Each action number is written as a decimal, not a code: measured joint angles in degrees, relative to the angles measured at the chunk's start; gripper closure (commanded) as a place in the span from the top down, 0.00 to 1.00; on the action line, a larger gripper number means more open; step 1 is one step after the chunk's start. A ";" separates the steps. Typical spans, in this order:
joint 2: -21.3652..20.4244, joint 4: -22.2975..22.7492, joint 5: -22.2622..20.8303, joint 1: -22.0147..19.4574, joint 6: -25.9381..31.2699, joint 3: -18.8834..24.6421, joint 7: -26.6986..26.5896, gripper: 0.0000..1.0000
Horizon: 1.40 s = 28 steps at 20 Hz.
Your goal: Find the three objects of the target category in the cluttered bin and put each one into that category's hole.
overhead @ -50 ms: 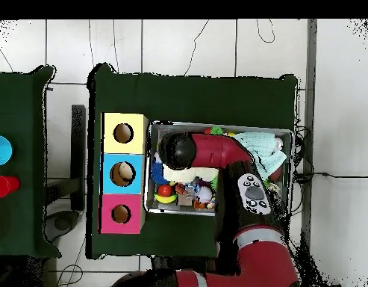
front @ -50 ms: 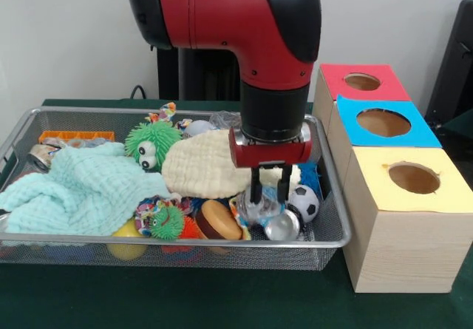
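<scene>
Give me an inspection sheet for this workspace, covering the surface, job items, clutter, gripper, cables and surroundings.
Surface: green table cover, bare in front of the bin.
Job's things: wire mesh bin full of toys; wooden box with three holes, red top, blue top, yellow top.
Clutter: mint cloth, cream cloth, green fuzzy toy with eyes, small soccer ball, brown and tan round toy, crumpled clear plastic.
Gripper: gripper lowered into the bin's right end, fingers round a clear object; grip cannot be confirmed.
Cables: black cable on the floor beside the table.
Surroundings: second green table with a blue cup and a red cup.
</scene>
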 measured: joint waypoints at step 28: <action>-11.02 0.98 0.26 1.00 19.29 -0.07 0.00 0.00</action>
